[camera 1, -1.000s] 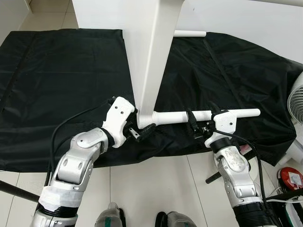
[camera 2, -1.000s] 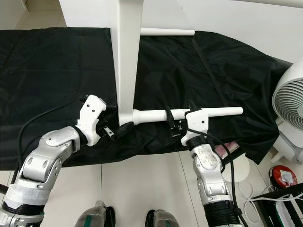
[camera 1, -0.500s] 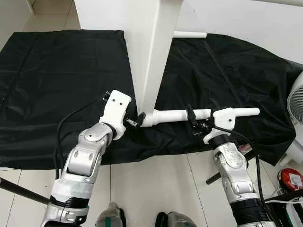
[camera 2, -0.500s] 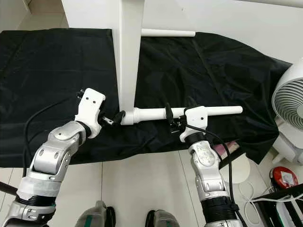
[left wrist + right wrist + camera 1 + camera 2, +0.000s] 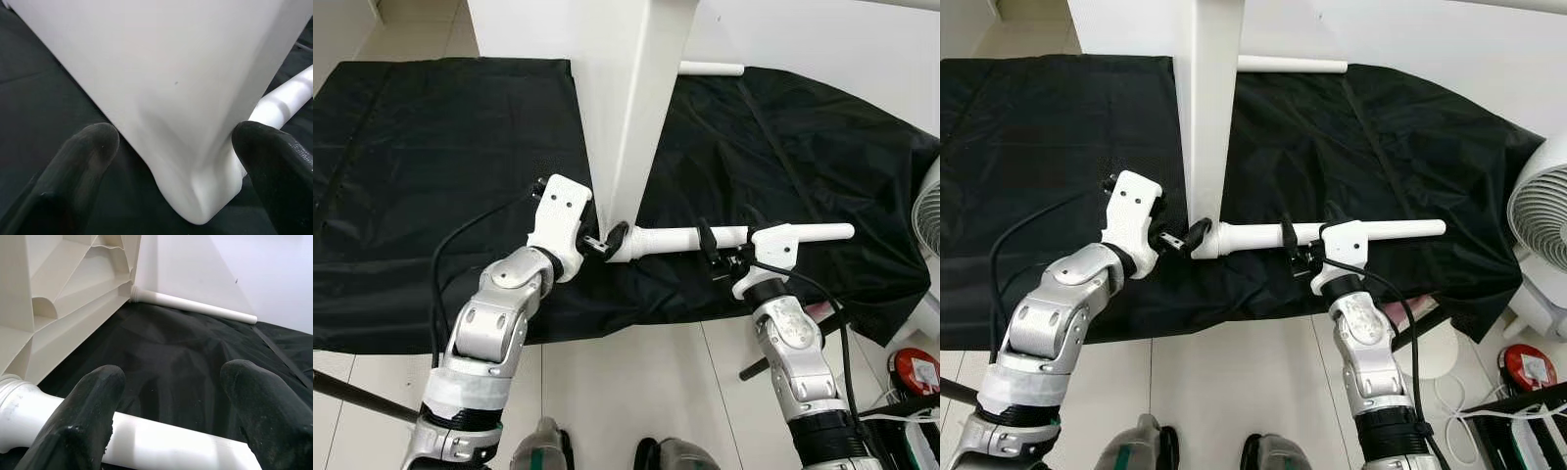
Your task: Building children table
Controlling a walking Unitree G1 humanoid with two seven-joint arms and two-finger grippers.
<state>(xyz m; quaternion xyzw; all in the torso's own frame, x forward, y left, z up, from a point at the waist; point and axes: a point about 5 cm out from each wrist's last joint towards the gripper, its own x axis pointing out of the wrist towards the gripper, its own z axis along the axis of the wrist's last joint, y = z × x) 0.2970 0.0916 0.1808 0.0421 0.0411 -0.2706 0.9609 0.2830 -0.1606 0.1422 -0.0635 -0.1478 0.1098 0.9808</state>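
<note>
A white table top (image 5: 626, 98) stands on edge on a black cloth (image 5: 440, 147). One white leg (image 5: 675, 238) juts to the right from its near bottom corner (image 5: 195, 196), and a second leg (image 5: 710, 69) sticks out at the far corner. My left gripper (image 5: 607, 240) is open, with a finger on each side of that near corner (image 5: 1203, 235). My right gripper (image 5: 710, 253) is open, its fingers spread over the middle of the near leg (image 5: 161, 435). The ribbed underside of the table top (image 5: 63, 298) faces the right wrist.
The cloth covers a work table on a pale tiled floor (image 5: 636, 382). A white fan (image 5: 1542, 206) stands at the right edge, with a red round object (image 5: 913, 367) and cables on the floor below it. My own feet (image 5: 607, 455) are just behind the cloth's near edge.
My left gripper has shifted a little and now straddles the table top's near corner. The right gripper has stayed on the leg.
</note>
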